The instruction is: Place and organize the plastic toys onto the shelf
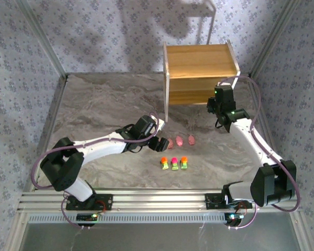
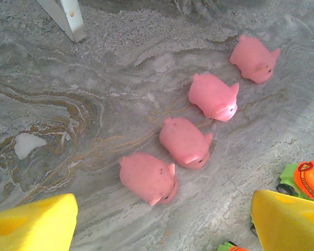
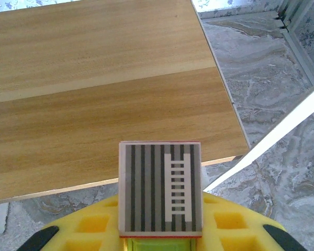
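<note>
Four pink pig toys lie in a diagonal row on the marble table; the nearest pig is just ahead of my left gripper, whose yellow pads stand wide apart with nothing between them. From above, the left gripper is at the left end of the pig row. Three blocky toys sit in a line in front of the pigs, and one orange-topped toy lies by the right pad. My right gripper is shut on a grey striped-top blocky toy, just in front of the wooden shelf.
A white shelf leg stands beyond the pigs. The shelf's white side frame slants past the right gripper. A shadowed wall is behind the shelf. Patterned walls with metal posts enclose the table, and an aluminium rail runs along the front.
</note>
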Action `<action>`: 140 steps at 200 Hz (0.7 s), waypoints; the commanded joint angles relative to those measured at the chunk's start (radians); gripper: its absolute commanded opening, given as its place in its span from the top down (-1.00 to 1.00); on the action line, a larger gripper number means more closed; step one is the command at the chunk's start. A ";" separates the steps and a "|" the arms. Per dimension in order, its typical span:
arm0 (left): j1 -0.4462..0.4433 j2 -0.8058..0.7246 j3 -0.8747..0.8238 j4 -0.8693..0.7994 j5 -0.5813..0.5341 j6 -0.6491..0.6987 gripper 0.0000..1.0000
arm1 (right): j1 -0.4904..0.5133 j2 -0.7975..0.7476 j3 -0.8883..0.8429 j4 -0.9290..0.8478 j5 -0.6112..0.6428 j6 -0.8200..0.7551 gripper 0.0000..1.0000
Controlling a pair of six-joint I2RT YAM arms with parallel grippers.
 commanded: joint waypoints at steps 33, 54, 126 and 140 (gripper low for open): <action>-0.007 0.010 0.026 -0.006 -0.014 0.006 -0.71 | -0.003 -0.008 -0.081 0.104 0.012 -0.021 0.47; -0.007 0.013 0.028 -0.008 -0.014 0.005 -0.71 | -0.005 0.004 -0.090 0.119 0.009 -0.029 0.47; -0.006 0.010 0.028 -0.010 -0.022 0.007 -0.71 | -0.016 0.046 -0.059 0.137 0.011 -0.044 0.46; -0.007 0.008 0.028 -0.010 -0.021 0.007 -0.71 | -0.019 0.053 -0.056 0.143 0.008 -0.046 0.46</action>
